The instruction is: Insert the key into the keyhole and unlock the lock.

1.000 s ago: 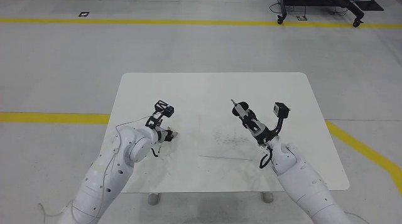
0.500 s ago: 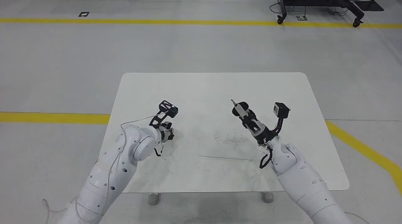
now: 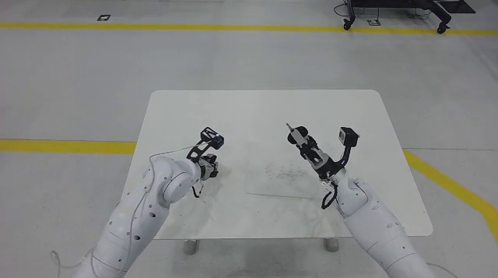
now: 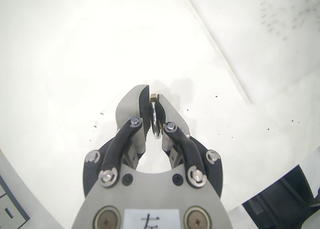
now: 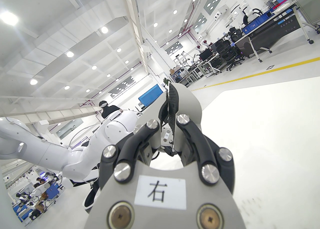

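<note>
Steel and brass peek from my left pincer (image 4: pixel 152 96), clamped tight on the lock (image 4: pixel 155 117) low at the bench's (image 3: pixel 264 107) left side. My right pincer (image 3: pixel 298 134), raised at right, pinches the key (image 3: pixel 289 128).

Left arm (image 3: pixel 146 202): comes in from the lower left of the top view, elbow bent, forearm slanting toward the middle.
Left gripper (image 3: pixel 210 170): just left of centre in the top view, pointing downward; fingers (image 4: pixel 130 105) pressed in on the shackle of the lock (image 4: pixel 154 118).
Right arm (image 3: pixel 375 222): comes in from the lower right, forearm slanting up toward centre.
Right gripper (image 3: pixel 294 131): just right of centre, raised and tilted upward; fingers drawn together, pinching the key (image 3: pixel 289 127), whose thin tip pokes out.
Spacing: grippers well apart.
</note>
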`<act>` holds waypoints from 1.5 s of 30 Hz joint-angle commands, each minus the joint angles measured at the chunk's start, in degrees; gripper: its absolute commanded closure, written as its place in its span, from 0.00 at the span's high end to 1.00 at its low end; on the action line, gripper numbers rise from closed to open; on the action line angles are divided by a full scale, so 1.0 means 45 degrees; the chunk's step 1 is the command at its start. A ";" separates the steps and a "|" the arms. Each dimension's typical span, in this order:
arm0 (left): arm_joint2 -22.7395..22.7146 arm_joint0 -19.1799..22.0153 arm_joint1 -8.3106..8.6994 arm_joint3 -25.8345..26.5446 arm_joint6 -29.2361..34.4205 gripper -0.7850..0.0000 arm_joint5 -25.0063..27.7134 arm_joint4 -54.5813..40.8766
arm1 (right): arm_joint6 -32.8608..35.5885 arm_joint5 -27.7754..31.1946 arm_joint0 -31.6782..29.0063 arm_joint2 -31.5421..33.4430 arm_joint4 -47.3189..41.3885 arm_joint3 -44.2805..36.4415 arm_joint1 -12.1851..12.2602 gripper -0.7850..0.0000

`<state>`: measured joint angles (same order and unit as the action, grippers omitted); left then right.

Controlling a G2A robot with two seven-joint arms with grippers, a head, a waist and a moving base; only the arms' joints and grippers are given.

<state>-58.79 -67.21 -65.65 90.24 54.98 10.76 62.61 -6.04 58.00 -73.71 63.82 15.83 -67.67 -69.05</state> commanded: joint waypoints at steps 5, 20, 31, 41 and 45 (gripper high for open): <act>-0.0157 -0.0194 0.0045 0.0246 0.0171 0.32 0.0207 -0.0184 | 0.0000 0.0000 0.0000 0.0000 0.0000 0.0000 0.0000 0.00; -0.0561 -0.0573 0.0177 0.0709 0.0357 0.35 0.0422 -0.0077 | 0.0000 0.0000 0.0000 0.0000 0.0000 0.0000 0.0000 0.00; -0.0082 -0.0010 0.0045 -0.0028 0.0380 0.00 0.0697 -0.0341 | 0.0000 0.0000 0.0000 0.0000 0.0000 0.0000 0.0000 0.00; -0.0649 -0.0474 0.0195 0.0660 0.0419 0.00 0.0565 -0.0272 | 0.0000 0.0000 0.0000 0.0000 0.0000 0.0000 0.0000 0.00; -0.1132 -0.0501 0.0154 0.0658 -0.1729 0.00 0.0694 -0.1330 | 0.0000 0.0000 0.0000 0.0000 0.0000 0.0000 0.0000 0.00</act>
<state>-63.26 -69.52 -64.90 93.38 50.95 13.29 58.39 -6.04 58.00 -73.71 63.82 15.83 -67.67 -69.05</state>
